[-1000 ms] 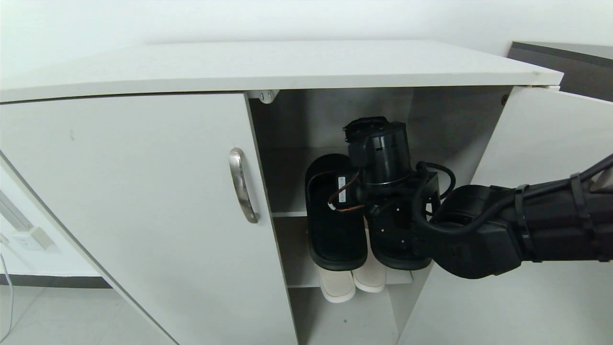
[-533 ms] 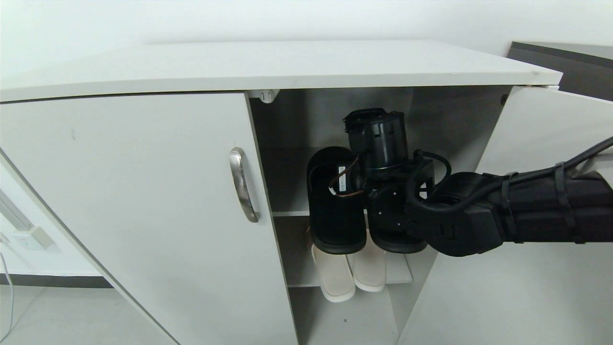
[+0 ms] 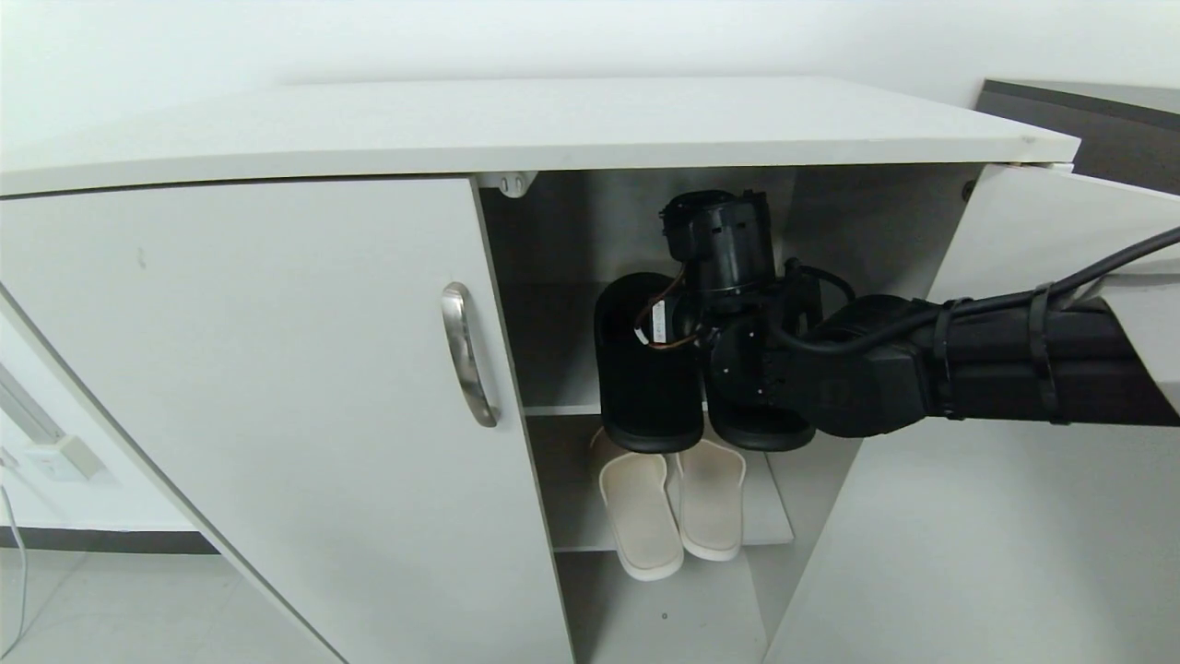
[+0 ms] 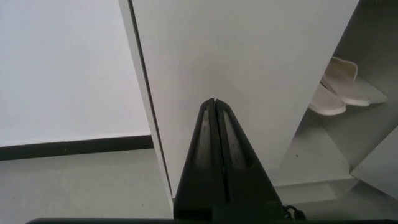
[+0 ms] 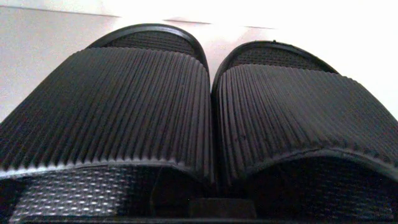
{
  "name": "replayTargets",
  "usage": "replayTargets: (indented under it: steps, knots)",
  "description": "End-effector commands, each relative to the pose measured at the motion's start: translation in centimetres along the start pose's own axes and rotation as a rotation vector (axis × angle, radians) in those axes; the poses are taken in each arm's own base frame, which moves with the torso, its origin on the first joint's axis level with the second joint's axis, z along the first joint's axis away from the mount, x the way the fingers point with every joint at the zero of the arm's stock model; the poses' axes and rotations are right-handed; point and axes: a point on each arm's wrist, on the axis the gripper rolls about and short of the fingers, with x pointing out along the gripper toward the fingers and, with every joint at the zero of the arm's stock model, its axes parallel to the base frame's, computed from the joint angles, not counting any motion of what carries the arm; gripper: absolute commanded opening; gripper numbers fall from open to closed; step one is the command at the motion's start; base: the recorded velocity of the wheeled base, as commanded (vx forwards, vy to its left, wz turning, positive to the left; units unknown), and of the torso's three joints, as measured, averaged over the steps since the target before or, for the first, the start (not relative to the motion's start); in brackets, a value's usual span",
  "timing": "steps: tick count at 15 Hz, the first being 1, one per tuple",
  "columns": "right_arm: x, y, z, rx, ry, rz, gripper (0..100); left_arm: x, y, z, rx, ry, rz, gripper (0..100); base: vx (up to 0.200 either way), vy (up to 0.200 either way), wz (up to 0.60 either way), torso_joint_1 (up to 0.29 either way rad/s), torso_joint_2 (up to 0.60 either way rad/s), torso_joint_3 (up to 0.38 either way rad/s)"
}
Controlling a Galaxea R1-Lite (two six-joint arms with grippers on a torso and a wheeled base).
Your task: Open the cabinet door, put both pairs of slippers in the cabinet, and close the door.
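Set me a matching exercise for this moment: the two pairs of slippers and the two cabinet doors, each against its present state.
Things:
1. black slippers
2. white slippers
3. left door
4. right door

States:
A. swung open
B. lying on a shelf
C. shut
D. held up in the air

Pairs: 1-D, 2-B, 3-C, 4-A

Open right bay [image 3: 572, 231] (left door [image 3: 277, 369] shut)
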Motion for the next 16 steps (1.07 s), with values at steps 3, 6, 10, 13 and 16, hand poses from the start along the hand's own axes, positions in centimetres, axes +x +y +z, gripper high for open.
replayTargets:
  steps: [3,6,10,13,16]
  knots:
    - [0.9,0.1,-0.6,-0.002,0.009,-0.009,0,0.0,0.0,0.0,0.0,0.001,0.0,0,0.0,0.0,0.0,0.0,0.0,0.0]
    - [1.3,0.2,-0.8,0.0,0.011,-0.01,0,0.0,0.0,0.0,0.0,0.001,0.0,0,0.0,0.0,0.0,0.0,0.0,0.0]
    - [1.4,0.2,-0.9,0.004,0.01,-0.012,0,0.0,0.0,0.0,0.0,0.001,0.0,0,0.0,0.0,0.0,0.0,0.0,0.0]
    - [1.5,0.2,-1.0,0.002,0.012,-0.012,100,0.0,0.0,0.0,0.0,0.001,-0.002,0,0.0,0.0,0.0,0.0,0.0,0.0]
    - [1.5,0.2,-1.2,-0.002,0.017,-0.013,100,0.0,0.0,0.0,-0.002,0.001,0.0,0,0.0,0.0,0.0,0.0,0.0,0.0]
